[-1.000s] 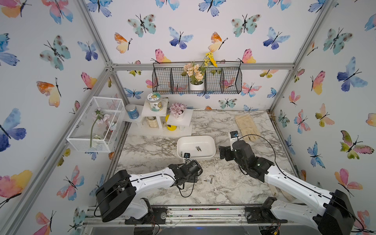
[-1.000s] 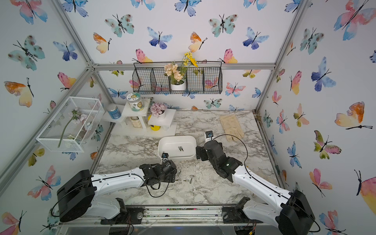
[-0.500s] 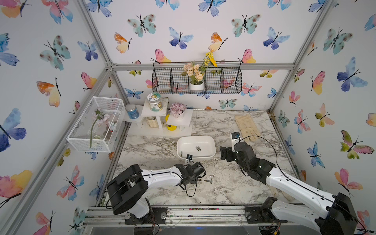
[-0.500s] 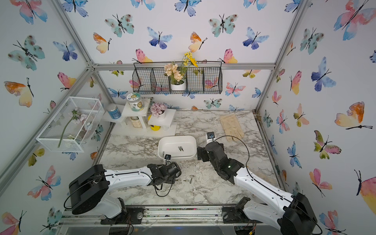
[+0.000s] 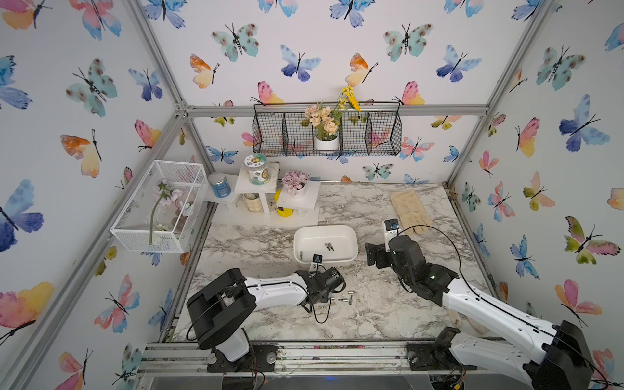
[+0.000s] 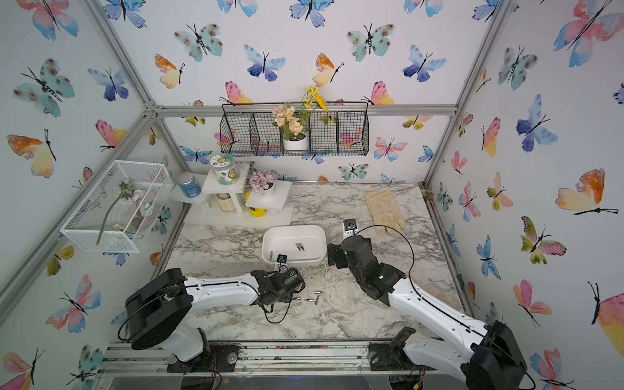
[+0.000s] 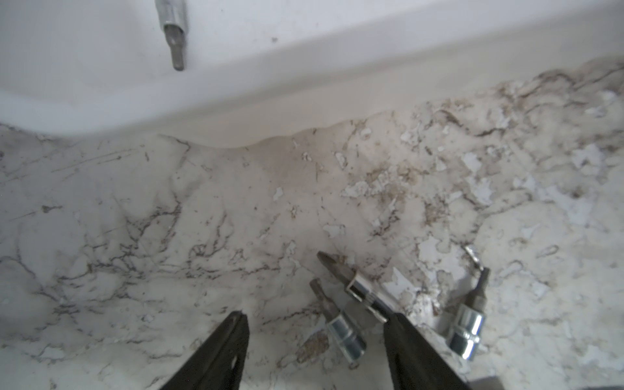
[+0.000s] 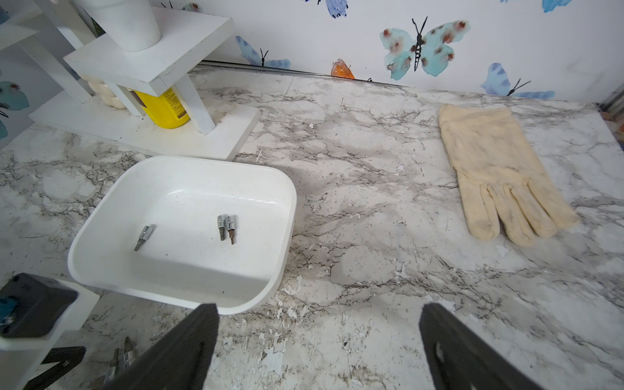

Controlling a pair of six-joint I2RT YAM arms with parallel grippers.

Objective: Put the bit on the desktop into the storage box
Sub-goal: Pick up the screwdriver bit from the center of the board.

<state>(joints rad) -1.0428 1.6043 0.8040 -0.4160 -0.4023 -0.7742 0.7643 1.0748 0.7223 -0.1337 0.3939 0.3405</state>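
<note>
3 short chrome-collared bits [image 7: 363,292] with dark tips, seemingly loose on desktop [image 7: 169,219]

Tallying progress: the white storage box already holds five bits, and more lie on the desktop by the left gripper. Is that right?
Not five: the storage box holds three bits, a lone bit and a pair side by side, as the right wrist view shows. More bits do lie on the desktop by the left gripper.

Open desktop [image 5: 371,317] stretches before my right gripper [image 8: 319,310]; on my left the storage box [image 5: 314,239] wall stands just beyond the loose bits [image 7: 346,332], white shelf [image 5: 309,201] and glove [image 5: 410,211] lining the back
</note>
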